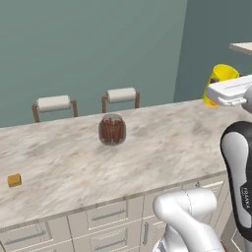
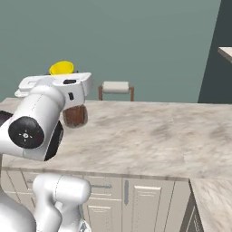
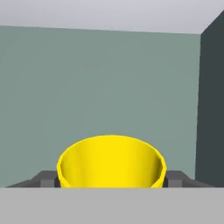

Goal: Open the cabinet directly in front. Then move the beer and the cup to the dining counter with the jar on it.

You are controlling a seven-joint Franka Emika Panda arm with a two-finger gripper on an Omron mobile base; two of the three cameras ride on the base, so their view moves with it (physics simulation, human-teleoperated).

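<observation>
Cup sits between the dark fingers, which are closed against its sides, at the bottom centre of the hand view. In the left base view the jar stands mid-frame on the tabletop; the cup shows yellow at upper right. I would lower it upright, well apart from the jar. Its base and red mark are hidden.

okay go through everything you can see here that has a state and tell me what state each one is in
cup: upright, mouth up, inside looks empty, held between the fingers above the counter.
gripper: shut on the cup.
jar: upright on the dining counter, reddish-brown sticks inside; whether lidded cannot be told.
drawers: shut.
</observation>
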